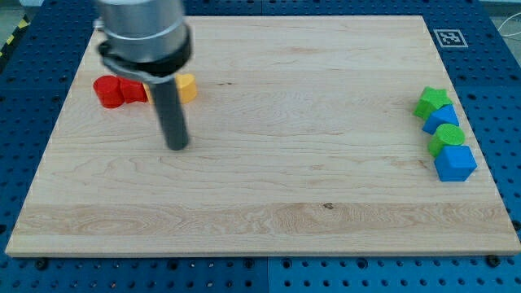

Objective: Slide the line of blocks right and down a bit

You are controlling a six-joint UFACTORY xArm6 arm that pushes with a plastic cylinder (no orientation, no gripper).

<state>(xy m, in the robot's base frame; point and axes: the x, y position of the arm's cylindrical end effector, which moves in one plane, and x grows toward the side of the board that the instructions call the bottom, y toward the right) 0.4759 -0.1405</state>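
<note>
While my tip (177, 146) is below the red blocks (114, 90), no claw shows.

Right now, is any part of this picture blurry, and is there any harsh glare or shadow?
In the camera view, the arm's grey upper body and my tip look smeared, while the blue block is fairly sharp; light is soft and even on the wooden board, with no harsh glare and only faint shadows.

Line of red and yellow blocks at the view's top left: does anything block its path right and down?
Only my tip, moving just below and right of the red blocks and below the yellow blocks. Beyond it the board shows nothing until the green-blue column at far right.
</note>
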